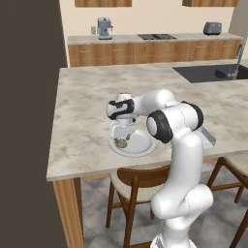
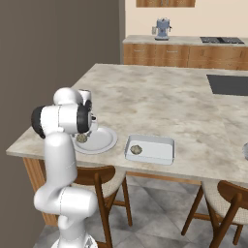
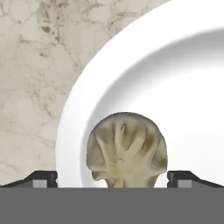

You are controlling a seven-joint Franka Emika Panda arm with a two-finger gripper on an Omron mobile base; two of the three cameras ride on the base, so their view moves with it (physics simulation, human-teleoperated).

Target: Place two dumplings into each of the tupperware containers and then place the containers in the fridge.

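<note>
Your end effector (image 3: 112, 183) hangs with its tips spread wide either side of the dumpling (image 3: 127, 151), low centre of the hand view, on the plate (image 3: 175, 87). Lower straight, probably a little more, then close evenly. One dumpling already sits in the container (image 2: 151, 148) right of the plate.

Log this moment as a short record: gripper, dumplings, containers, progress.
gripper: two-finger gripper open, low over the round white plate, fingertips either side of a dumpling
dumpling on plate: lumpy tan-brown dumpling, not gripped
container: shallow pale blue rectangular tray on the marble counter, right of the plate
dumpling in tray: one
progress: filling not finished
</note>
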